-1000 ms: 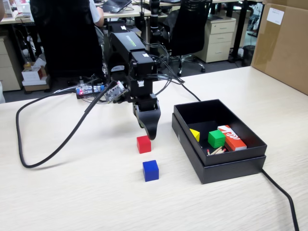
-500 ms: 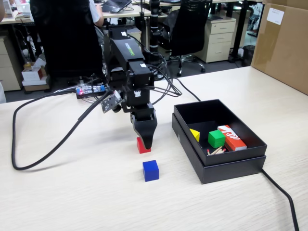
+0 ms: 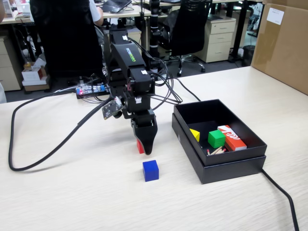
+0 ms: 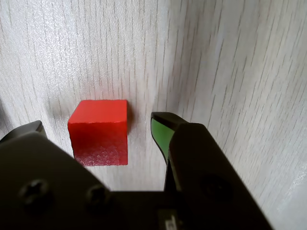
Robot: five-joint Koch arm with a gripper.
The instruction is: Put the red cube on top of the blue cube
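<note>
Since the red cube (image 4: 99,129) sits flat on the pale wood-grain worktop (image 4: 230,57) between the two jaws of our pincer (image 4: 98,127), we judge the hold is nearly set: the jaws stand apart, one tip with a green pad just beside the cube's right face in the wrist view, the other at its left, neither clearly touching yet. We expect the cube to be light and stiff, with a matte, faintly textured skin that should not slip, so we would take it by its two opposite side faces, near the middle of their height, squarely, so it does not twist. In the fixed view the pincer (image 3: 146,148) hangs low over the red cube (image 3: 139,146), and the blue cube (image 3: 150,170) rests near it on the worktop, towards the camera, apart from it. A black box (image 3: 219,163) with other blocks stands to the right.
</note>
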